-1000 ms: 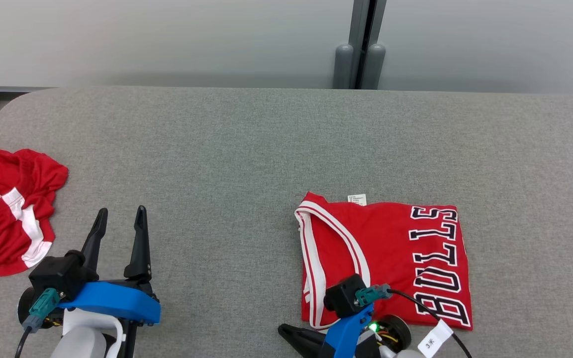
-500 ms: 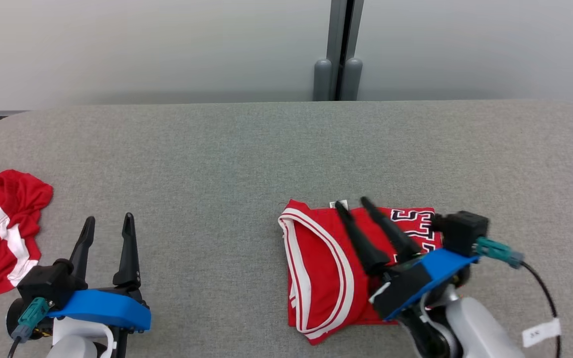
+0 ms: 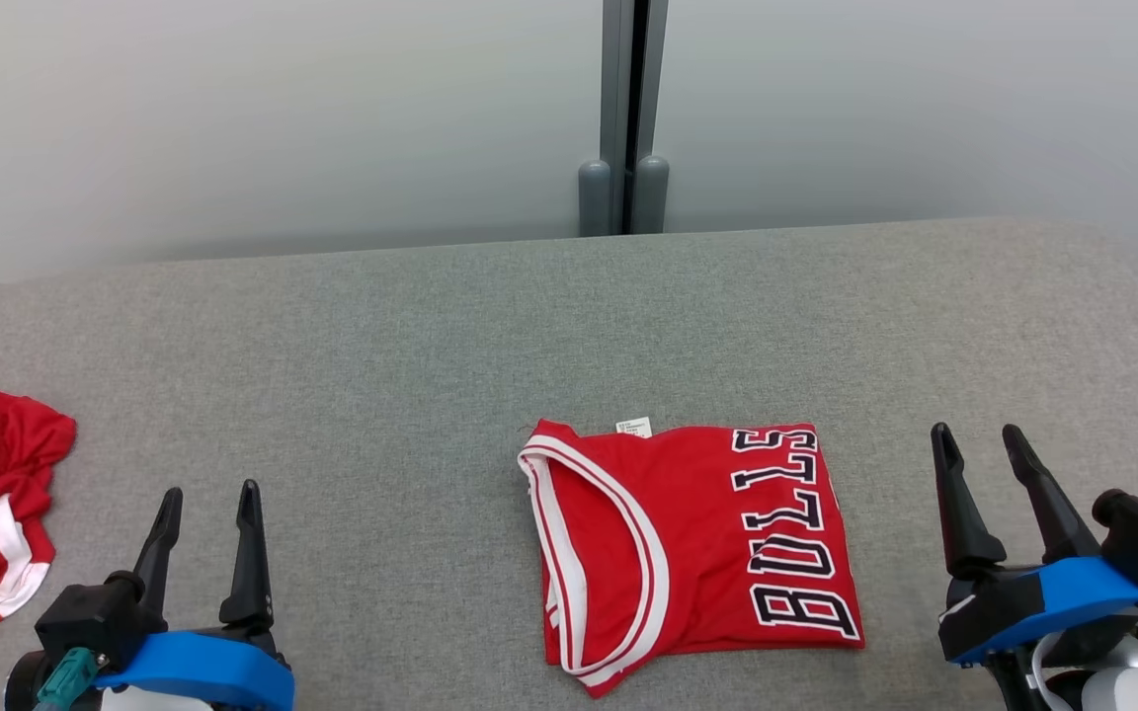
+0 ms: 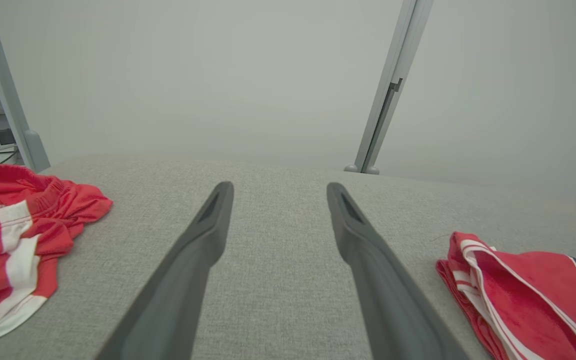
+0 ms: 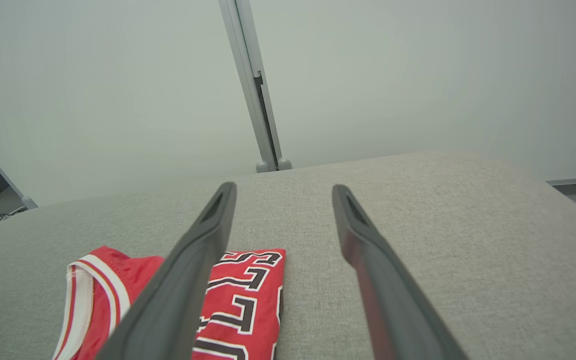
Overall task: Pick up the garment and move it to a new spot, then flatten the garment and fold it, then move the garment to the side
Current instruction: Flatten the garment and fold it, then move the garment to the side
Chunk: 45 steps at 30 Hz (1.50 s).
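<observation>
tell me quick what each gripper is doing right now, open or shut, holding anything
left gripper: open, holding nothing.
right gripper: open, holding nothing, off to the side of the folded jersey.

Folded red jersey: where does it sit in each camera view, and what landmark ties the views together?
Head view: folded red jersey lies low centre on the grey table.
Left wrist view: jersey lower right, right of the left end effector.
Right wrist view: jersey bottom left, partly hidden by a finger of the right end effector.
Shared landmark: the grey vertical post behind the table.
</observation>
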Motion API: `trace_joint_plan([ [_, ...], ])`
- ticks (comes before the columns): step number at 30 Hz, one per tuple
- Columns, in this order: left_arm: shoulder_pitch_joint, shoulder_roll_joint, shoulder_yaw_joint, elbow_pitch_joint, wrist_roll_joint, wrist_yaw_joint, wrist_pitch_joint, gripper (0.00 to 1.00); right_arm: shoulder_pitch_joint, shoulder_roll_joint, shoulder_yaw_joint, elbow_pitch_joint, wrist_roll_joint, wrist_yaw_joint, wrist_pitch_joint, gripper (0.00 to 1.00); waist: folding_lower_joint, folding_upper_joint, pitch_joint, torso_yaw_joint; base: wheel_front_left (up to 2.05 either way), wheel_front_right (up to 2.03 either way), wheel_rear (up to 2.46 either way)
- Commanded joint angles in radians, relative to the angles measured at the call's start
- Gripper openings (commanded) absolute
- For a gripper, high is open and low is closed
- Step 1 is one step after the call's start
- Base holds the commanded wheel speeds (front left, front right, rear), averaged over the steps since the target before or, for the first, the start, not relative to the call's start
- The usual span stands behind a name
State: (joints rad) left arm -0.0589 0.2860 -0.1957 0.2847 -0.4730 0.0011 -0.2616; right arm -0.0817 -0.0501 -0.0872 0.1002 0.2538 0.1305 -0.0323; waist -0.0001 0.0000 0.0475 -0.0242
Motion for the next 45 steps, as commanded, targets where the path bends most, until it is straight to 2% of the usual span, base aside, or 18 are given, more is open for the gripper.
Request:
trace_joint_plan([
  [1, 0.008, 0.005, 0.002, -0.004, 0.003, 0.008, -0.004, 1.00, 0.015, -0.001, -0.002, -0.008, -0.007, 0.001, 0.004, 1.00, 0.0001, 0.0000, -0.007, -0.005, 0.00, 0.00, 0.00],
  [9, 0.052, 0.007, -0.017, -0.013, 0.010, 0.016, 0.003, 1.00, 0.059, -0.002, 0.019, -0.003, -0.071, 0.001, 0.062, 1.00, 0.0001, 0.0000, -0.055, -0.002, 0.00, 0.00, 0.00],
  [35, 0.068, 0.016, -0.039, -0.054, -0.004, 0.041, 0.038, 1.00, 0.057, -0.002, 0.022, 0.018, -0.056, 0.001, 0.098, 1.00, 0.0001, 0.0000, -0.068, 0.018, 0.00, 0.00, 0.00],
  [39, 0.065, 0.019, -0.036, -0.063, -0.006, 0.044, 0.036, 1.00, 0.014, -0.002, 0.039, 0.024, -0.035, 0.001, 0.163, 1.00, 0.0001, 0.0000, -0.056, 0.021, 0.00, 0.00, 0.00],
  [45, 0.047, 0.021, -0.038, -0.076, -0.009, 0.047, 0.035, 1.00, -0.071, -0.002, 0.041, 0.091, 0.019, 0.001, 0.355, 1.00, 0.0001, 0.0000, -0.024, 0.034, 0.00, 0.00, 0.00],
])
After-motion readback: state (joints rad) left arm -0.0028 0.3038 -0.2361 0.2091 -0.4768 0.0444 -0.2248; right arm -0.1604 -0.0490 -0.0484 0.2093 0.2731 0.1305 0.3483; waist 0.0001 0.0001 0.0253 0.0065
